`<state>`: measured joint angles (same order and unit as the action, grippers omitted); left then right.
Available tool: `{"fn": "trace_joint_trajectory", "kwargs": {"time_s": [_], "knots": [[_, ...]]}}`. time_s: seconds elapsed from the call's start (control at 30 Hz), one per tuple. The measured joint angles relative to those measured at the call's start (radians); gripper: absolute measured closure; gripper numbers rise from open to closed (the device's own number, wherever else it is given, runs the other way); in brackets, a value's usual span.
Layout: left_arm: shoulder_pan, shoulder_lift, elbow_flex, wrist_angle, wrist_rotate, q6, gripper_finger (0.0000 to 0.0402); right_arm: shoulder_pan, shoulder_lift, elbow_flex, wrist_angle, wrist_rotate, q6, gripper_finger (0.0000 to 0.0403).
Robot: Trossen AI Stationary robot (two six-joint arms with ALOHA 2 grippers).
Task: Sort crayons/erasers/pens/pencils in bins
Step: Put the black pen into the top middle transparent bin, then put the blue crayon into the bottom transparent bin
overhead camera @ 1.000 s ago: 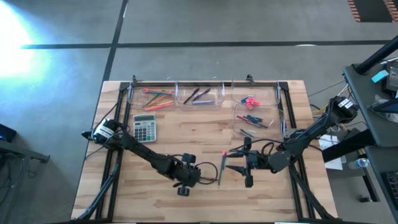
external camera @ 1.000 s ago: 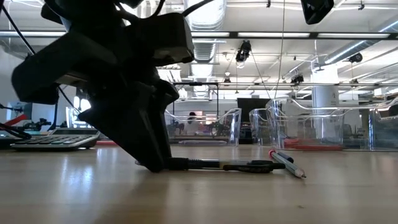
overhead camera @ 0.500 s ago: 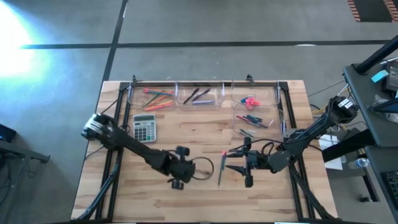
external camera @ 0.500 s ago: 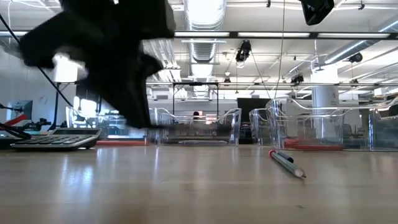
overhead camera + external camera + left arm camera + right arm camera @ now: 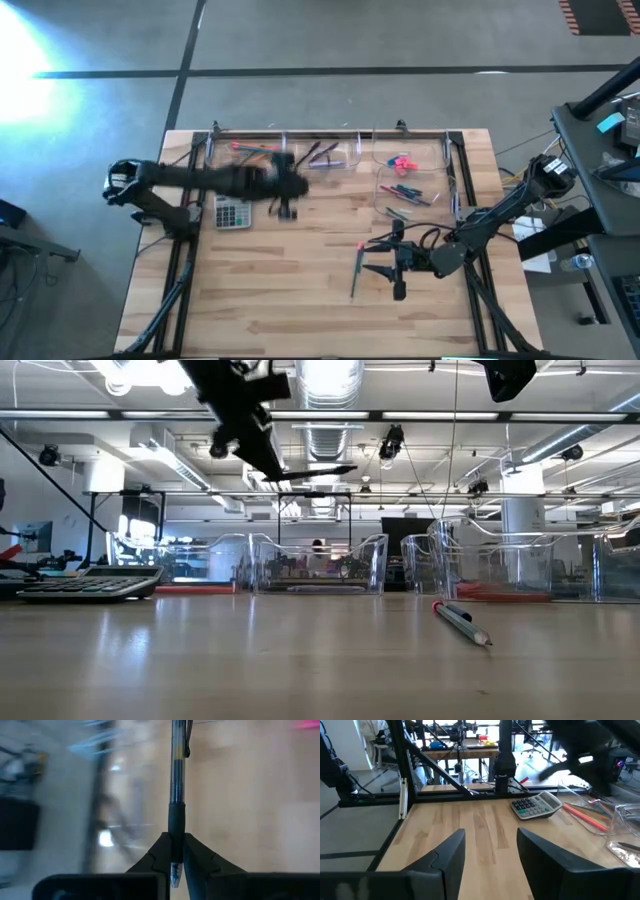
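Left gripper (image 5: 172, 857) clenched on pen (image 5: 177, 785), raised near far-edge bins (image 5: 322, 152), likely for drop. Right gripper (image 5: 372, 268) parted, empty, beside pencil (image 5: 355, 272) on tabletop (image 5: 300, 300).

left end effector (image 5: 172, 857) | clamped on dark pen (image 5: 176, 780) | blurred wooden table (image 5: 240, 795) beyond

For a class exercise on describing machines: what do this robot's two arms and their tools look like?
Both arms are dark, slim and jointed, with black cables looping along them. The left arm has a pale base joint. The right tool has two flat, wedge-shaped black fingers; the left tool has matching black fingers.
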<state>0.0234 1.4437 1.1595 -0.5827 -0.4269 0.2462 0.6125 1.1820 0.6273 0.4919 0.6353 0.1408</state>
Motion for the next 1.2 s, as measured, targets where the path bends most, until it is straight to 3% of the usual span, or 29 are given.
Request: {"fn": "trace_joint_trajectory", "kwargs": {"time_s": [0.07,0.27,0.4,0.67,0.83,1.03,1.2], "knots": [[0.124,-0.002,0.003,0.058,0.03,0.109,0.039,-0.001,0.0,0.0,0.0,0.001,-0.002,0.0234],[0.45,0.084,0.038,0.163,0.323,0.193,0.0389,-0.008,0.0,0.0,0.008,0.005,-0.002,0.0234],[0.557,0.182,0.077,0.158,0.363,0.234,0.0385,-0.012,0.0,0.0,0.015,0.006,-0.002,0.0234],[0.573,0.309,0.128,0.164,0.409,0.267,0.0377,-0.016,0.0,0.0,0.004,0.021,-0.002,0.0234],[0.572,0.324,0.129,0.149,0.409,0.255,0.0328,-0.016,0.0,0.0,-0.021,0.021,0.016,0.0234],[0.57,0.274,0.139,0.123,0.411,0.219,0.0254,-0.016,0.0,0.0,-0.03,0.022,0.025,0.0234],[0.563,0.142,0.145,0.126,0.421,0.143,0.0224,-0.016,0.0,-0.001,-0.031,0.035,0.047,0.0234]]}}
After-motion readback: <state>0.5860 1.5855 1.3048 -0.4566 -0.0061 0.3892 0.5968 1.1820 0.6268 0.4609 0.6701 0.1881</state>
